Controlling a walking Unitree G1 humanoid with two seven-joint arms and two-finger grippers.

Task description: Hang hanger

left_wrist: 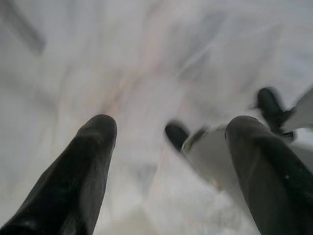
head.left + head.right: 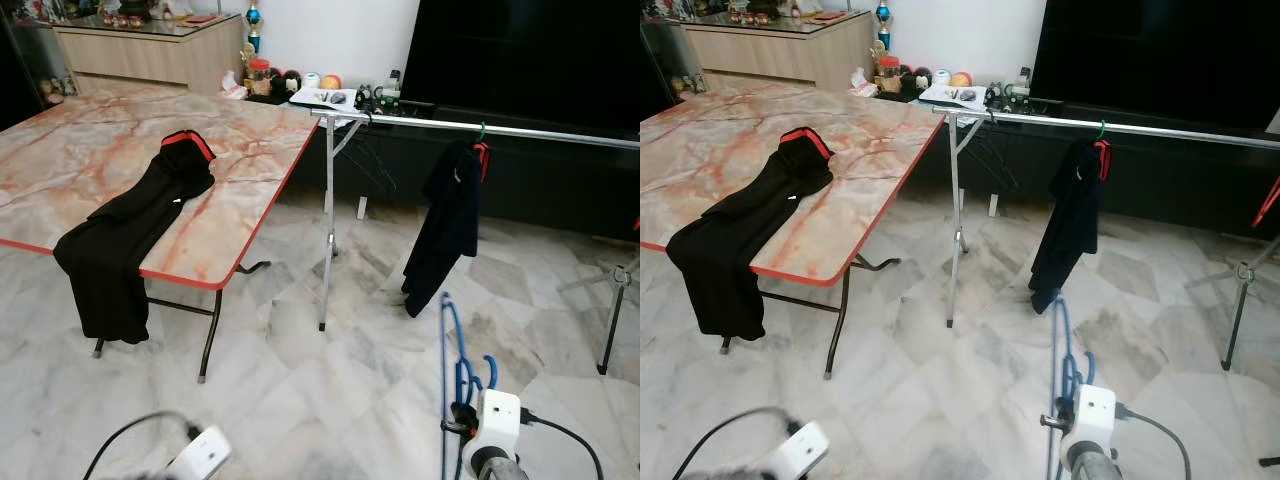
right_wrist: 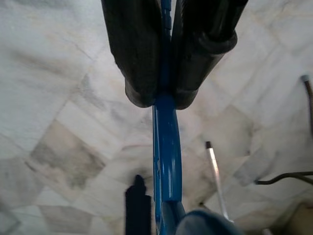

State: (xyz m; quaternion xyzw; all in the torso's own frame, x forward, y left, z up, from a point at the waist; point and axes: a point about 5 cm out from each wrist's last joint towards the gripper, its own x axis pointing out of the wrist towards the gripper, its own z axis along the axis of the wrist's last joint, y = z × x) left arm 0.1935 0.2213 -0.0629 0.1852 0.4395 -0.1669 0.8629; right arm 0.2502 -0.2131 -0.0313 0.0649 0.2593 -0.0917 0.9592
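The left gripper [image 1: 168,147] hangs low over the marble floor [image 2: 330,390], fingers spread apart, grasping nothing. The right gripper [image 3: 161,100] is clenched on the thin blue plastic hanger [image 2: 447,370], held low, well short of the silver metal clothes rail [image 2: 500,128].

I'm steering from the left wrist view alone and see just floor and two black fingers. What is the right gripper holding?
Observer: The right gripper is shut on a blue hanger.
Operator: Where would it hang?
Observer: A silver clothes rail stands ahead of the robot, to its right, past the marble-topped table.
Operator: Anything on that rail already?
Observer: Yes, a black garment hangs from it on a hanger with a green hook; bare rail runs on either side of it.
Operator: And my own gripper?
Observer: The left gripper is open over the floor, holding nothing. Another black garment lies on the table, drooping over its near edge.
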